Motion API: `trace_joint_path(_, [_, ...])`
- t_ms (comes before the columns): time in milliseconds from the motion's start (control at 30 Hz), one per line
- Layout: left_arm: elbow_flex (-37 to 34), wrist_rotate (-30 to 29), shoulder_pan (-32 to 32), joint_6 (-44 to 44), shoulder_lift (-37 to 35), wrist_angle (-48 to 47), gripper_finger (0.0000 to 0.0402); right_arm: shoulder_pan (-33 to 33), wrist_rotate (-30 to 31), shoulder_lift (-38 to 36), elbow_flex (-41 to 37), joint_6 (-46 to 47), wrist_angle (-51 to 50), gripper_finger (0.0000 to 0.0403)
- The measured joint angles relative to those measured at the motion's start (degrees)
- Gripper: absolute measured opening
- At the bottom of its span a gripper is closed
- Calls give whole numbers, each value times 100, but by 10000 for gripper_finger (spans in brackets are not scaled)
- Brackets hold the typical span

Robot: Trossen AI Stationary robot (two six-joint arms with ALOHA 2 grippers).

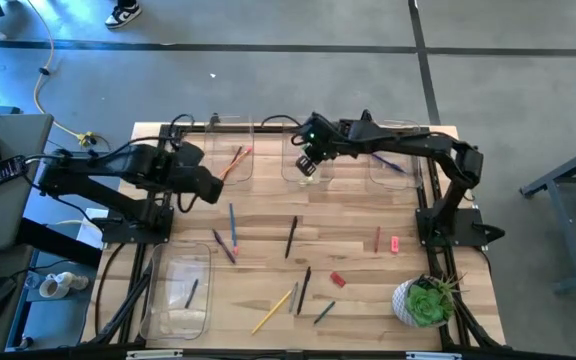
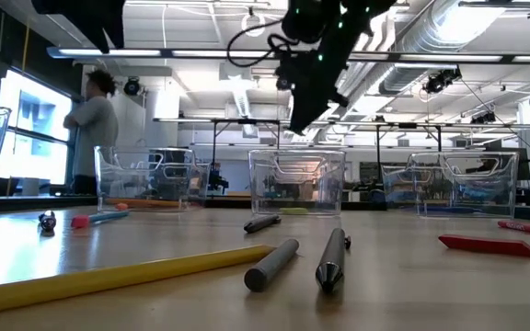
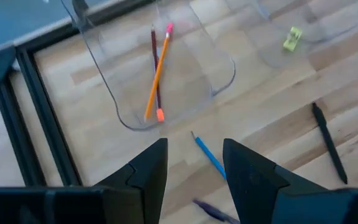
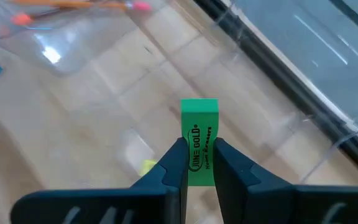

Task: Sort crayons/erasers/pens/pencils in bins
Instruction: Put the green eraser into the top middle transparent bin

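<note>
My right gripper (image 1: 308, 166) hangs above the middle far bin (image 1: 290, 150), shut on a green eraser (image 4: 199, 140). A yellow eraser (image 4: 146, 167) lies in that bin below it. My left gripper (image 1: 211, 192) is open and empty, just on the near side of the far-left bin (image 3: 166, 74). That bin holds two pencils (image 3: 157, 68). A blue pencil (image 3: 209, 155) lies on the table below the left fingers. The far-right bin (image 1: 398, 160) holds a pen. The long bin (image 1: 176, 292) at the near left holds one dark stick. My right gripper pinches the green eraser's printed lower part (image 4: 199, 163) between its two fingers. The fingers come from above, slanting down. The eraser's free end (image 4: 199, 107) sticks out beyond the fingertips. It is lifted clear above the bin floor.
Loose on the table are a purple pen (image 1: 223, 245), black pens (image 1: 291, 237) (image 1: 304, 290), a yellow pencil (image 1: 273, 310), a red crayon (image 1: 377, 238), a pink eraser (image 1: 395, 243) and a red piece (image 1: 337, 280). A potted plant (image 1: 426, 300) stands at the near right.
</note>
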Motion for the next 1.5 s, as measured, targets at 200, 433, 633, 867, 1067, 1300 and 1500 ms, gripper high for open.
trace_joint_path(200, [0, 256, -7, -398, 575, 35, 142, -346, -531, 297, -21, -575, -159, 41])
trace_joint_path(433, [2, 563, -7, -612, 1162, 634, 142, -445, -642, 492, -21, -940, -357, 41])
trace_joint_path(633, [2, 819, -46, -1002, 1706, 922, 142, -501, -781, 635, -21, -1198, -620, 41])
trace_joint_path(867, [0, 1246, -302, -1787, 2344, 929, 142, -550, -809, 667, -21, -1519, -736, 41])
trace_joint_path(1067, [0, 1623, -614, -2515, 2816, 1104, 142, -561, -813, 667, -21, -1768, -799, 41])
trace_joint_path(1300, [-2, 1836, -911, -3222, 3214, 1460, 142, -561, -813, 667, -21, -2042, -818, 71])
trace_joint_path(1500, [-364, 1961, -1073, -3812, 3301, 1723, 142, -561, -813, 667, -21, -2239, -803, 119])
